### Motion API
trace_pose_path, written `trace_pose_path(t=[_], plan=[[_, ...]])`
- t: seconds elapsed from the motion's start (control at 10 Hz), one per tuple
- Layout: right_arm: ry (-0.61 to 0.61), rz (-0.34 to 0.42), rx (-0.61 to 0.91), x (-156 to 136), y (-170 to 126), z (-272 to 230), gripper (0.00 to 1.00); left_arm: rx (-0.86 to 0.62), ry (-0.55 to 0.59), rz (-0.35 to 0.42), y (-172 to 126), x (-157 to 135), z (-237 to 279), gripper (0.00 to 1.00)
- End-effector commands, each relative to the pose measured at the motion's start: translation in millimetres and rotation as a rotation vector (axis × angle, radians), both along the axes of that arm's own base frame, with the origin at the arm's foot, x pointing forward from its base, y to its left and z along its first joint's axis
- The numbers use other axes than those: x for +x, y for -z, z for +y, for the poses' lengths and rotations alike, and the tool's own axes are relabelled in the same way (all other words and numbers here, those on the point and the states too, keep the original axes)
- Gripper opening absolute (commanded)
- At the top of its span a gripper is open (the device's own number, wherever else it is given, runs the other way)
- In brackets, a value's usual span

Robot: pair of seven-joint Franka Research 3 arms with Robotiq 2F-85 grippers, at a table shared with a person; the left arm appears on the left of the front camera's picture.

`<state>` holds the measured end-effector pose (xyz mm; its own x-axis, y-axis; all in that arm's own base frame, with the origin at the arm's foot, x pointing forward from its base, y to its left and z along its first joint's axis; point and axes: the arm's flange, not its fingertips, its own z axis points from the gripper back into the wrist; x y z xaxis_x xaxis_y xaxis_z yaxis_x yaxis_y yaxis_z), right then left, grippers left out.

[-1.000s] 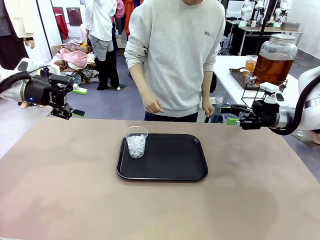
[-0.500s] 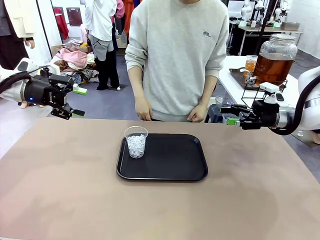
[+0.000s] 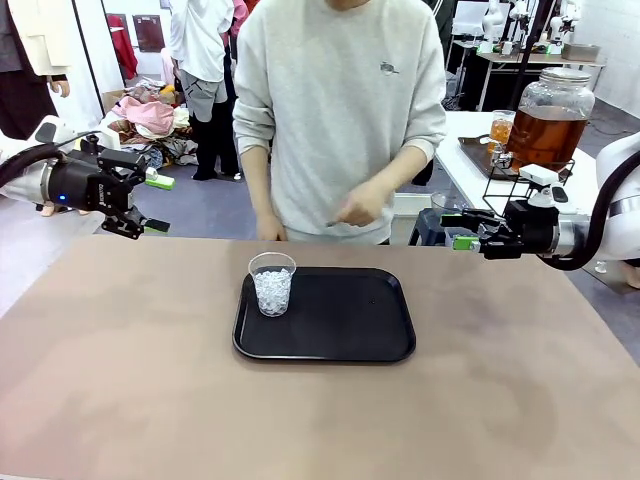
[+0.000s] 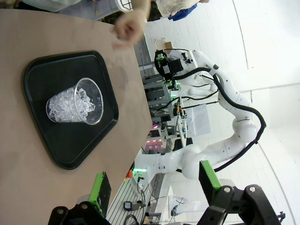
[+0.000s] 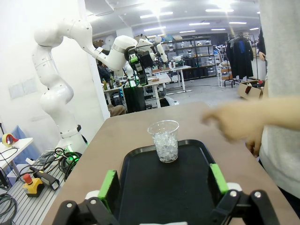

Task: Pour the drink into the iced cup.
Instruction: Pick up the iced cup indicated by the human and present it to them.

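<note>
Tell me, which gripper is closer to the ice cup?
Left. The left gripper hovers left of the ice cup; the right gripper hangs farther, beyond the tray's right edge.

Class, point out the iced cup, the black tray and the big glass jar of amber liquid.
iced cup [image 3: 272, 291]: front view, on its ice-filled body.
black tray [image 3: 345, 320]: front view, on its bare floor.
glass jar of amber liquid [image 3: 548, 132]: front view, on the liquid-filled belly.

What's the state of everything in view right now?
Iced cup: upright on tray, ice inside, no drink yet.
Black tray: flat on table.
Left gripper: open, empty.
Right gripper: open, empty.
Glass drink dispenser: lidded, holding amber drink, on side table.
Person's hand: raised before torso.
</note>
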<state>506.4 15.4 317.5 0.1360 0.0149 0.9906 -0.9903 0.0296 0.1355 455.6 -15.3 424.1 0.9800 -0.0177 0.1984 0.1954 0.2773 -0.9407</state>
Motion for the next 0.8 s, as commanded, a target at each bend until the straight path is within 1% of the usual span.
trace_pose_path(t=[0.0,0.7], plan=[[0.004,0.011,-0.007,1.6,-3.0,0.4,1.0,0.001,-0.004,-0.007,-1.5,-0.6,-0.2,1.0],[0.004,0.011,-0.007,1.6,-3.0,0.4,1.0,0.001,-0.004,-0.007,-1.5,-0.6,-0.2,1.0]])
